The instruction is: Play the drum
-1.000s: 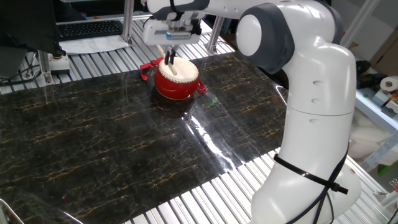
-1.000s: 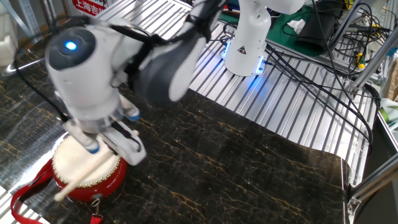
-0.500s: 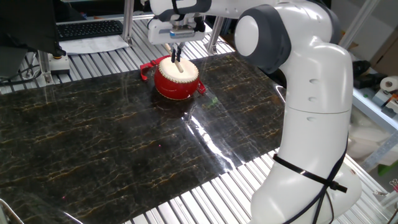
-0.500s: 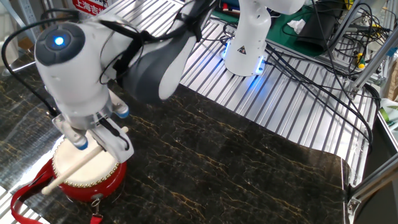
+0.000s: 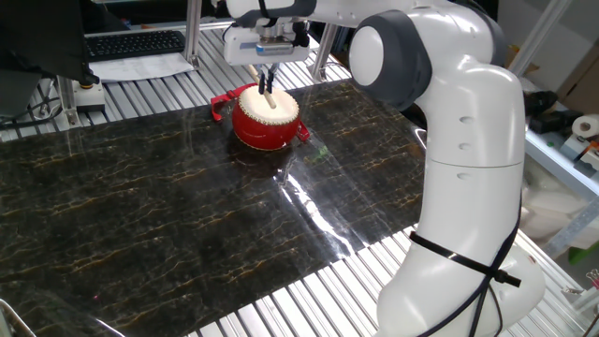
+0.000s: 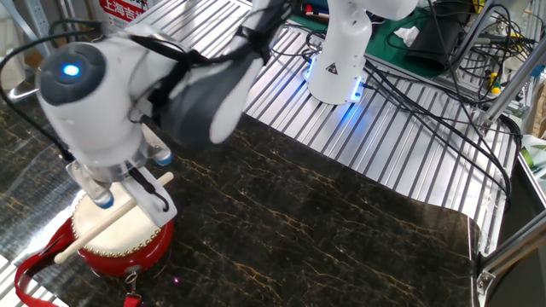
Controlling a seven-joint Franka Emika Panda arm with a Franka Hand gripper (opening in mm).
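Fingers (image 6: 145, 183) of the gripper (image 5: 265, 79) are clenched on a thin wooden stick (image 6: 111, 219), held slanted above the drum (image 5: 266, 118). In the other fixed view the stick's lower end reaches past the cream skin's rim, just over it; whether it touches cannot be told. Drum sits on the dark marbled mat (image 5: 168, 206), near the mat's far edge, a red strap (image 6: 34, 271) trailing from its side. White arm (image 5: 459, 140) rises from the table's (image 6: 401, 145) slatted edge.
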